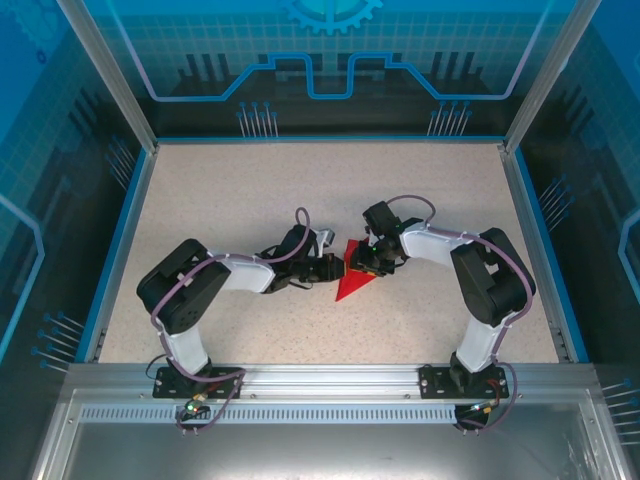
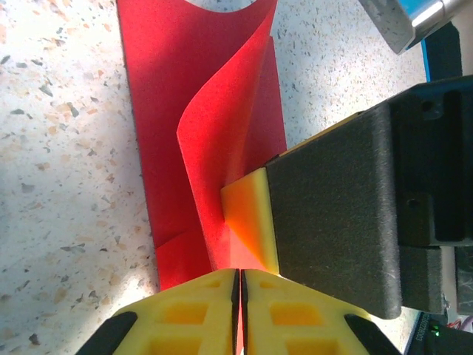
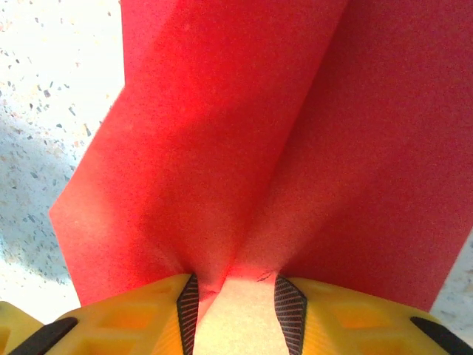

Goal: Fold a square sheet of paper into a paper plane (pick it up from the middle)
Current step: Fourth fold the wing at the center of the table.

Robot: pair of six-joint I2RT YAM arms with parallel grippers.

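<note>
The red sheet of paper (image 1: 352, 280) lies mid-table, folded into a narrow shape with a point toward the near-left. In the left wrist view the sheet (image 2: 199, 133) has one flap curling upright off the flat part. My left gripper (image 2: 239, 285) is shut at the sheet's left edge, with red showing in the slit between its pads. My right gripper (image 3: 236, 285) stands open over the raised fold (image 3: 244, 133), with red paper running down into the gap between its pads. One of its yellow pads (image 2: 251, 222) leans against the upright flap. The two grippers (image 1: 340, 266) (image 1: 366, 265) meet at the paper.
The speckled table (image 1: 250, 200) is fenced by blue-edged walls and metal posts (image 1: 110, 80). An aluminium rail (image 1: 320, 380) with the arm bases runs along the near edge. The right arm's black body (image 2: 355, 214) crowds the right side of the left wrist view.
</note>
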